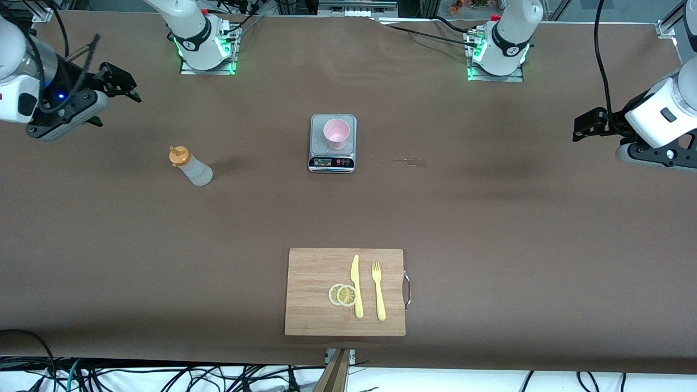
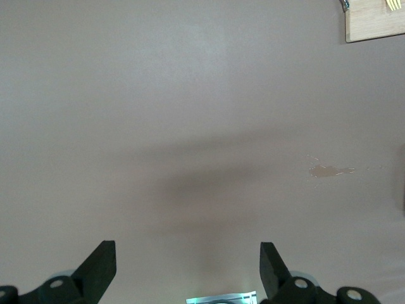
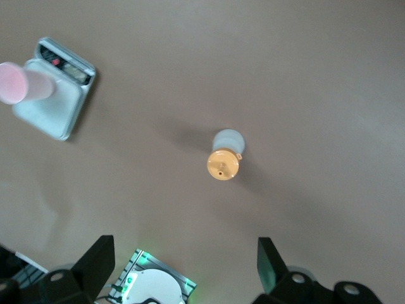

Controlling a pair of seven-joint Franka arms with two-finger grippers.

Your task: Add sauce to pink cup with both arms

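Both arms hang raised over the table ends, neither holding anything.

The left gripper (image 1: 578, 126) is up over bare brown table (image 1: 490, 228) at the left arm's end. In the left wrist view its fingers (image 2: 101, 266) stand wide apart with only tabletop between them. A small tan smear (image 2: 330, 171) shows on the surface there; in the front view the same smear (image 1: 411, 161) lies beside the scale, toward the left arm's end.

The right gripper (image 1: 122, 81) is up over the right arm's end of the table. Its fingers (image 3: 95, 263) are also spread apart and empty in the right wrist view.

The sauce (image 1: 190, 166) stands upright on the table, orange-yellow cap on top, toward the right arm's end and well apart from the cup. Seen from the right wrist, the sauce (image 3: 224, 155) is viewed cap-on from above, untouched.

The pink cup (image 1: 336, 133) stands upright on the platform of a small silver kitchen scale (image 1: 332, 158), mid-table, between the two bases. The scale's display strip faces the front camera.

Nearer the front camera lies a wooden cutting board (image 1: 316, 272) with a metal handle at its edge toward the left arm's end. On it are two lemon slices (image 1: 343, 294), overlapping, a yellow knife (image 1: 356, 286) just beside them and a yellow fork (image 1: 378, 291) next to the knife.
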